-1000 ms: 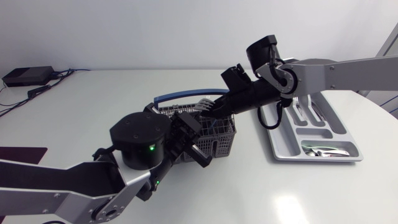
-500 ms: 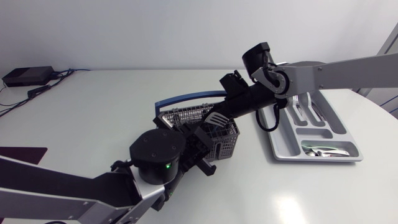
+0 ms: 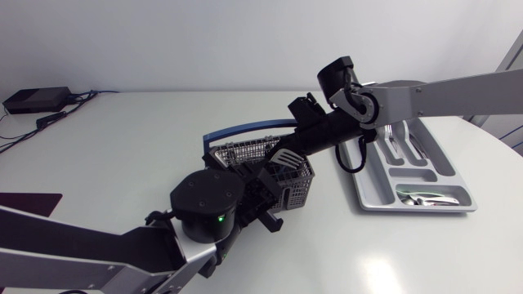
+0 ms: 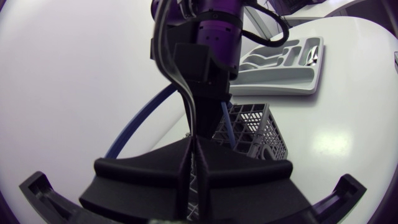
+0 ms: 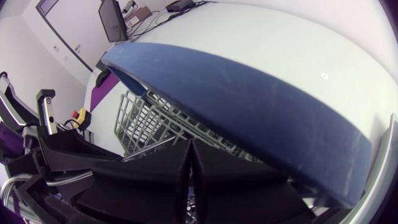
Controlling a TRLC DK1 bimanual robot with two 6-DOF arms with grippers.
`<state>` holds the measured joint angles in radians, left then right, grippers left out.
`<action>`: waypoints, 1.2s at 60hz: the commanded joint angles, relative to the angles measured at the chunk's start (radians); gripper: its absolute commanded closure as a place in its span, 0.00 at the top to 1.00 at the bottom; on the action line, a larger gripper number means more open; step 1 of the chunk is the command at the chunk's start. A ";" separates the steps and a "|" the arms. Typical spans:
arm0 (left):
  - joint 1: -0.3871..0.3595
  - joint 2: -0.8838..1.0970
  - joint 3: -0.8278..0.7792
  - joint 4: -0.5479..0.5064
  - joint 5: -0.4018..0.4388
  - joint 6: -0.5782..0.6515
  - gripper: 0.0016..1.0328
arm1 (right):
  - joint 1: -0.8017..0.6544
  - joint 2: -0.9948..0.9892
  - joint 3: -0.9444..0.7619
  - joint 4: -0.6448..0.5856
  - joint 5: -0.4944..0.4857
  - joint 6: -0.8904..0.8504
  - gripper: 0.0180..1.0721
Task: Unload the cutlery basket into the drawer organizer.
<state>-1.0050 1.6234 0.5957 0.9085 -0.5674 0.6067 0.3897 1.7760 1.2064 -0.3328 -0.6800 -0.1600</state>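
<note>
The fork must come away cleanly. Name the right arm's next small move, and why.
Probably raise the right tool a little, away from the blue handle that arches close by. The left one seems to pinch the fork, which is above the basket, so swinging toward the organizer now could snag.

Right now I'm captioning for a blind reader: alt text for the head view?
The left hand and right hand are at a grey wire cutlery basket with a blue handle; a grey plastic drawer organizer lies to its right.
</note>
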 commanded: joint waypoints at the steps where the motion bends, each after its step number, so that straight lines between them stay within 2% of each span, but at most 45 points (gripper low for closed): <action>1: -0.012 -0.080 0.052 0.052 0.055 0.030 0.03 | -0.017 0.030 -0.005 0.005 0.043 0.013 0.05; 15: 0.017 -0.106 0.052 0.007 0.138 0.024 0.03 | -0.015 0.014 -0.010 -0.002 0.043 0.013 0.05; 28: 0.057 -0.152 0.061 -0.086 0.219 -0.021 0.03 | -0.015 -0.024 -0.027 -0.012 0.043 0.013 0.05; 48: 0.092 -0.155 0.073 -0.149 0.248 -0.082 0.03 | -0.005 -0.039 -0.041 -0.022 0.043 0.013 0.05; 58: 0.094 -0.135 0.081 -0.177 0.248 -0.119 0.06 | -0.002 -0.032 -0.041 -0.025 0.045 0.013 0.05; 63: 0.108 -0.119 0.092 -0.217 0.255 -0.157 0.06 | -0.002 -0.029 -0.041 -0.025 0.046 0.013 0.05; 72: 0.137 -0.079 0.090 -0.226 0.279 -0.186 0.06 | 0.000 -0.029 -0.041 -0.026 0.046 0.013 0.05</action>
<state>-0.8787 1.5246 0.6460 0.6769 -0.3134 0.4580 0.3908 1.7351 1.1908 -0.3450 -0.6426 -0.1600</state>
